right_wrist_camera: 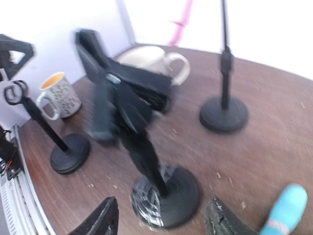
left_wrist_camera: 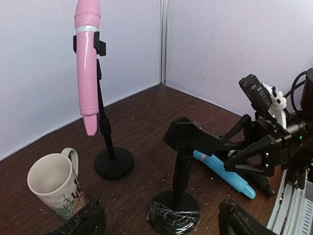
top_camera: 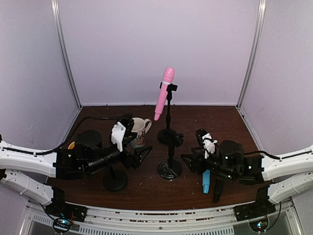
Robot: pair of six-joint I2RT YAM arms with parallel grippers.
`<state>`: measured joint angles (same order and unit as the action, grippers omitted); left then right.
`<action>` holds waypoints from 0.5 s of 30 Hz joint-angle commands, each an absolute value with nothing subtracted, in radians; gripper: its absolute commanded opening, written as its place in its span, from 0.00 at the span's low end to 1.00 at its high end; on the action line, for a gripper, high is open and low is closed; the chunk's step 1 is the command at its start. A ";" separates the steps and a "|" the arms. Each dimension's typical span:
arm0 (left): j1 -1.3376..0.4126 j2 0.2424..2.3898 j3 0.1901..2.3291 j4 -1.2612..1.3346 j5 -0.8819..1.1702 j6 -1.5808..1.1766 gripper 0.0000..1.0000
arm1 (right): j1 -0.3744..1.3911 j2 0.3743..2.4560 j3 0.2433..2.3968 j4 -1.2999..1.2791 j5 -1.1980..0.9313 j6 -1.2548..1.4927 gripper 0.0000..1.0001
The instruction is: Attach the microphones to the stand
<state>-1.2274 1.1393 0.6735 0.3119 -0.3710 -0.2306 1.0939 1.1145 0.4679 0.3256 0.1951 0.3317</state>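
A pink microphone [top_camera: 165, 93] sits clipped in the tall stand [top_camera: 169, 134] at the back; it also shows in the left wrist view [left_wrist_camera: 87, 68]. A short stand with an empty clip [top_camera: 169, 166] stands mid-table between both grippers. A light blue microphone [top_camera: 206, 182] lies on the table under my right arm, with a black microphone [top_camera: 217, 192] beside it. My left gripper [top_camera: 143, 152] is open and empty, left of the short stand [left_wrist_camera: 180, 176]. My right gripper [top_camera: 188, 159] is open and empty, facing that stand [right_wrist_camera: 164, 193] from the right.
A third stand [top_camera: 115, 180] with an empty ring clip stands front left under my left arm. A white mug [top_camera: 141, 129] sits behind the left gripper, and a second mug [right_wrist_camera: 58, 93] sits far left. White walls enclose the table.
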 commanded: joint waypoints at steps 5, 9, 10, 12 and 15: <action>-1.224 1.096 0.678 0.271 -0.388 -0.234 0.79 | 1.103 0.969 0.523 -0.342 0.462 0.780 0.55; -1.224 1.063 0.668 0.255 -0.414 -0.222 0.79 | 1.097 1.020 0.582 -0.498 0.369 0.880 0.52; -1.224 1.057 0.670 0.248 -0.416 -0.215 0.79 | 1.097 1.038 0.596 -0.537 0.344 0.919 0.52; -1.224 1.042 0.697 0.210 -0.419 -0.200 0.78 | 1.097 1.051 0.617 -0.603 0.276 0.999 0.50; -1.224 1.008 0.746 0.120 -0.386 -0.207 0.77 | 1.097 1.038 0.631 -0.657 0.177 1.061 0.50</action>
